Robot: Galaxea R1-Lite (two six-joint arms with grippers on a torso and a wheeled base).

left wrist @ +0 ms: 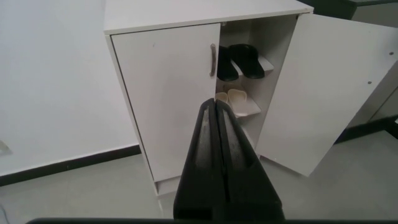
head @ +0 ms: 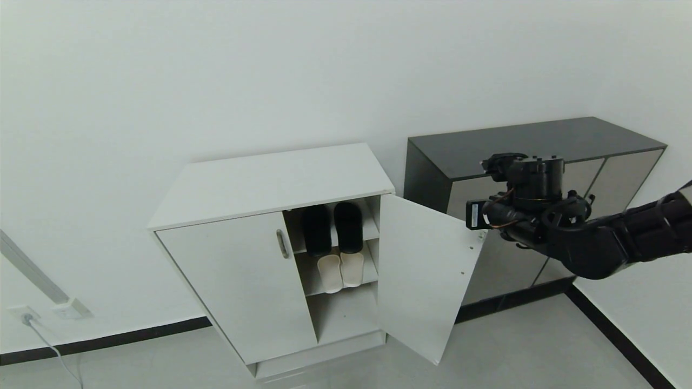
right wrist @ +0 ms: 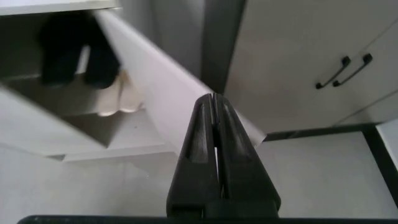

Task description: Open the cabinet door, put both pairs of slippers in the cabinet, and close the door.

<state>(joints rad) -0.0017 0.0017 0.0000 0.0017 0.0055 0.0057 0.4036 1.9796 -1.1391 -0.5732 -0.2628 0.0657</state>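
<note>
Most of the task looked finished. The white shoe cabinet had its right door swung wide, and both pairs sat inside it: the black slippers on the cabinet's top shelf and the cream slippers on the shelf directly below, with the cabinet's lowest space bare. By my reading only closing the door was left.

Counted: two pairs, so four slippers. There were two cabinet doors, one open and one, the left door, shut with a single handle.

The right gripper had its fingers pressed together on nothing, near the outer edge of the cabinet's open door; contact could not be told. The left gripper, also pressed together and empty, hung in front of the cabinet.
</note>
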